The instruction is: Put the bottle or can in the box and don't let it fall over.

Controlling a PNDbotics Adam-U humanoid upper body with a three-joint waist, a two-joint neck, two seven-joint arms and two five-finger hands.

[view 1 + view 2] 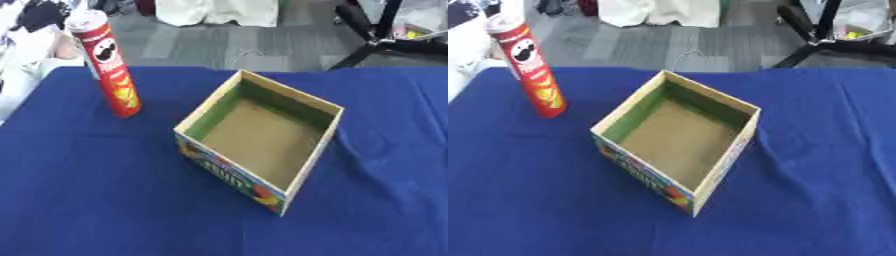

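A tall red crisp can [110,70] with a pale lid stands upright on the blue tablecloth [87,190], at the far left. To its right sits an open cardboard box [260,135] with green inner walls and a brown floor, turned cornerwise, with a colourful print on its near side. Nothing lies inside the box. A gap of cloth separates the can from the box. Neither of my hands shows in either view.
Beyond the table's far edge lies grey floor with a black stand's legs [385,40] at the upper right and white cloth [219,12] at the top. Pale and dark clutter [31,30] sits past the table's left corner.
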